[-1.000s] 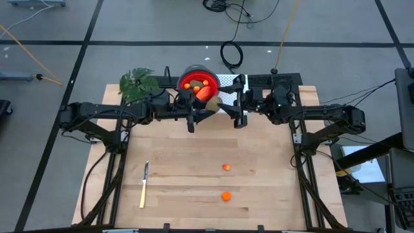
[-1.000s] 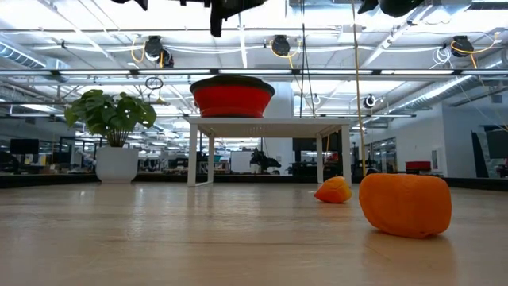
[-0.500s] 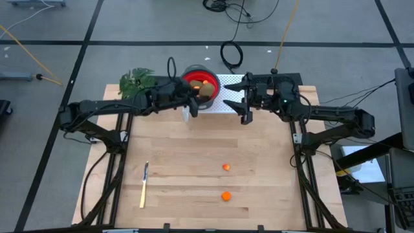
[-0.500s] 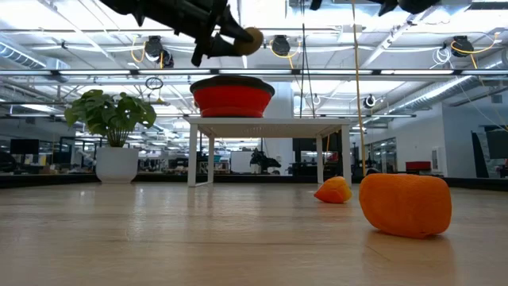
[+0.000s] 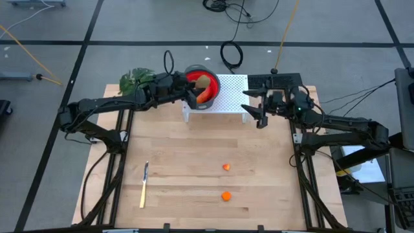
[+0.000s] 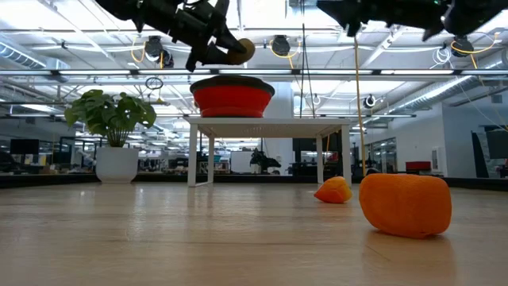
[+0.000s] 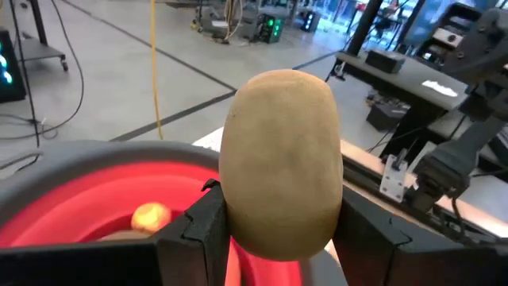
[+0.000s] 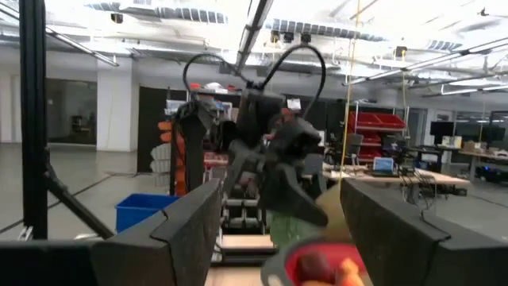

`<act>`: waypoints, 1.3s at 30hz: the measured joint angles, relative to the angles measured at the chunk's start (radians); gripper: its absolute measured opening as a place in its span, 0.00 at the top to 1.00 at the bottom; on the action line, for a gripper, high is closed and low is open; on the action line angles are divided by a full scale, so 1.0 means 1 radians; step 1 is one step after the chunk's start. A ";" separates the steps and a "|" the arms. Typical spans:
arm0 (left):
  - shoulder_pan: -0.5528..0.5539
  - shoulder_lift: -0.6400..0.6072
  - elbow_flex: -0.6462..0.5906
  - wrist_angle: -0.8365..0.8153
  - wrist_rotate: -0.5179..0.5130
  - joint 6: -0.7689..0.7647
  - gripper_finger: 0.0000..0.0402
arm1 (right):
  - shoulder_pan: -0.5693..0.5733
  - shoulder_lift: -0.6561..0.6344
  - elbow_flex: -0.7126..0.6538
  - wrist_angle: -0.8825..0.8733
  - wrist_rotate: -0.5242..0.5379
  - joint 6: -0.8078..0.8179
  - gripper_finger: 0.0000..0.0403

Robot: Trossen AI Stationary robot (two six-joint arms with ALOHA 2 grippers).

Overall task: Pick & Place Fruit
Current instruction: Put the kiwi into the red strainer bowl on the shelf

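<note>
Left end effector [image 7: 278,230] clamped on an olive-brown oval fruit [image 7: 282,163], holding it over the red bowl [image 5: 194,83]; the bowl sits on a white perforated stand [image 5: 226,97] at the desk's far edge. Orange pieces already in the bowl. Right end effector [image 5: 257,113] fingers apart, empty, just beside the stand. Two orange pieces [image 5: 226,167] [image 5: 226,195] lie mid-desk [image 5: 181,155]. Knife [image 5: 143,184] on the left.

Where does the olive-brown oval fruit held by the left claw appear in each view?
High view: olive-brown fruit over the red bowl, in the left claw.
Low view: upper middle, above the bowl.
Left wrist view: centre, between the fingers.
Right wrist view: cannot tell.
Shared landmark: the red bowl.
</note>
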 joint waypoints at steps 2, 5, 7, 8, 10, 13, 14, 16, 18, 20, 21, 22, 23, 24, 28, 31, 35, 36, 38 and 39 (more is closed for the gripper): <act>0.007 0.000 0.000 -0.022 0.000 0.000 0.58 | 0.000 -0.038 -0.046 0.002 0.000 0.003 0.38; 0.021 0.000 0.000 -0.050 0.000 0.000 0.58 | 0.000 -0.088 -0.106 0.004 -0.005 0.024 0.38; 0.030 0.000 0.000 -0.053 -0.002 0.000 0.58 | 0.000 -0.116 -0.137 0.004 -0.007 0.051 0.38; 0.035 0.000 0.001 -0.058 -0.002 -0.001 0.58 | 0.000 -0.127 -0.149 0.004 -0.006 0.066 0.38; 0.044 0.000 0.017 -0.098 -0.002 -0.001 0.58 | 0.000 -0.146 -0.168 0.007 -0.006 0.085 0.38; 0.058 0.018 0.088 -0.208 -0.011 0.005 0.58 | 0.000 -0.164 -0.184 0.008 -0.006 0.111 0.38; 0.063 0.029 0.120 -0.253 -0.014 0.014 0.58 | 0.000 -0.167 -0.187 0.008 -0.006 0.122 0.38; 0.071 0.063 0.186 -0.353 -0.031 0.035 0.58 | 0.000 -0.167 -0.188 0.008 -0.006 0.151 0.38; 0.072 0.107 0.258 -0.430 -0.035 0.052 0.58 | 0.001 -0.167 -0.188 0.008 -0.006 0.177 0.38; 0.078 0.147 0.323 -0.522 -0.034 0.060 0.58 | 0.001 -0.167 -0.188 0.008 -0.006 0.192 0.38; 0.080 0.169 0.352 -0.562 -0.034 0.060 0.58 | 0.001 -0.167 -0.188 0.008 -0.006 0.194 0.38; 0.082 0.190 0.381 -0.604 -0.034 0.061 0.58 | 0.001 -0.167 -0.188 0.008 -0.007 0.194 0.38; 0.085 0.212 0.407 -0.642 -0.034 0.063 0.58 | 0.001 -0.167 -0.188 0.008 -0.008 0.194 0.38; 0.088 0.231 0.429 -0.668 -0.035 0.068 0.58 | 0.001 -0.167 -0.188 0.008 -0.008 0.194 0.38; 0.095 0.287 0.490 -0.692 -0.036 0.077 0.58 | 0.001 -0.167 -0.188 0.008 -0.008 0.194 0.38; 0.099 0.311 0.509 -0.693 -0.032 0.080 0.58 | 0.001 -0.167 -0.188 0.008 -0.008 0.194 0.38; 0.102 0.317 0.509 -0.726 -0.030 0.079 0.58 | 0.001 -0.167 -0.188 0.008 -0.008 0.194 0.38; 0.103 0.316 0.509 -0.735 -0.032 0.079 0.58 | 0.001 -0.167 -0.188 0.008 -0.008 0.194 0.38; 0.104 0.316 0.509 -0.750 -0.040 0.079 0.58 | 0.001 -0.167 -0.188 0.008 -0.008 0.194 0.38; 0.105 0.316 0.509 -0.751 -0.041 0.079 0.58 | 0.001 -0.167 -0.188 0.008 -0.008 0.194 0.38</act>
